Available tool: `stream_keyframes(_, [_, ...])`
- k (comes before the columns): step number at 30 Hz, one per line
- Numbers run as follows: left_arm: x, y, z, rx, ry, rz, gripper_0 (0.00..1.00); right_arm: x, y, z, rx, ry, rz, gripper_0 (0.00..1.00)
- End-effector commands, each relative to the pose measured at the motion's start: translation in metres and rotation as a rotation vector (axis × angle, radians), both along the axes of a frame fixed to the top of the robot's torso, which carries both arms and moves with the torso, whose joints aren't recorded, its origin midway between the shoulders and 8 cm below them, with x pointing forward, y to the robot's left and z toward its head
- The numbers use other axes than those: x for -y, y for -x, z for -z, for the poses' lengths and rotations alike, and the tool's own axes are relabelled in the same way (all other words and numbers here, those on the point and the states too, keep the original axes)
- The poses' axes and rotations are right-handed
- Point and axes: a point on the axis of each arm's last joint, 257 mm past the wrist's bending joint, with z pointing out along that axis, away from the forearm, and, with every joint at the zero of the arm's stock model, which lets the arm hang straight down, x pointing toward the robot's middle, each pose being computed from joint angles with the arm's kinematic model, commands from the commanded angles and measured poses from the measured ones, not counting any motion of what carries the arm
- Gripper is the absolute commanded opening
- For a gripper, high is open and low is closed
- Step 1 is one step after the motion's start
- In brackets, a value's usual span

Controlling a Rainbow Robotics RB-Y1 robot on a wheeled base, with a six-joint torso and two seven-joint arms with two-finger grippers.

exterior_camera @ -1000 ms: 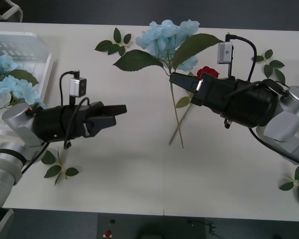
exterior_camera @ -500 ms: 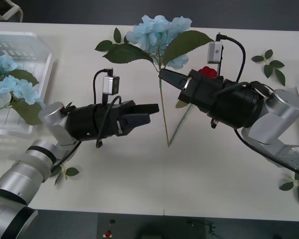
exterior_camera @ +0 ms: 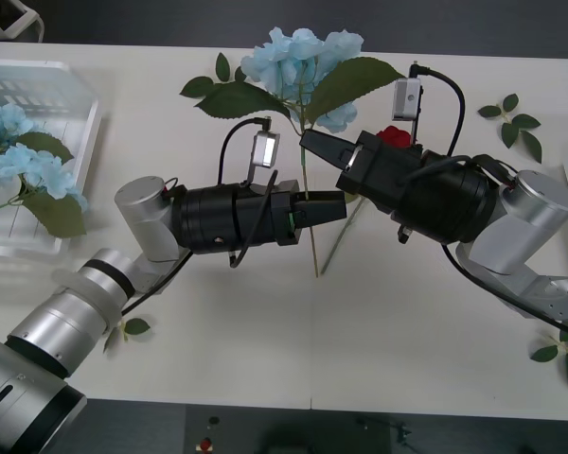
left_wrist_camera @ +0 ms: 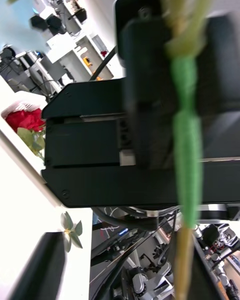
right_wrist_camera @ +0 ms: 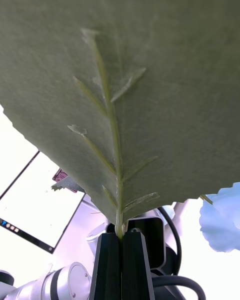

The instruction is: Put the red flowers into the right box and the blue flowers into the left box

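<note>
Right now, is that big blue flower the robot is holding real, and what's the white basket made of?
The blue flower looks fake: probably fabric petals, and the stem looks like bright green plastic with a matte leaf that has stiff raised veins. The right gripper is shut on it. The white basket looks like smooth moulded plastic, with slotted sides and a rounded rim.

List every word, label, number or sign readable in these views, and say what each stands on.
None can be read.
The small pink label beside the screen behind the right gripper: too blurred to read.
The icons on that screen's lower edge: too small to read.
The shelf items in the room behind the left gripper: too blurred to read.
</note>
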Motion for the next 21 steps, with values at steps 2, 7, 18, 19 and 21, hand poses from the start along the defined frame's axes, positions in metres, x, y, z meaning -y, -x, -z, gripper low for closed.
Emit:
stream_keyframes(2, [0.008,-0.002,-0.018,0.005,0.013,0.01,0.0,-0.002,-0.001,-0.018,0.039,-0.007,-0.003,0.0])
stream_keyframes(7, [0.008,-0.007,-0.016,0.002,0.008,-0.008,0.0,-0.001,-0.002,-0.018,0.037,-0.006,-0.001,0.0])
stream_keyframes(18, [0.005,-0.012,-0.016,0.001,0.004,-0.025,0.0,0.0,-0.004,-0.018,0.032,-0.009,0.008,1.0])
stream_keyframes(19, [0.003,-0.012,-0.016,0.001,0.004,-0.027,0.0,0.0,-0.004,-0.018,0.032,-0.009,0.008,1.0])
stream_keyframes(21, [-0.002,-0.014,-0.017,0.001,0.005,-0.031,0.0,0.0,-0.004,-0.018,0.031,-0.009,0.01,1.0])
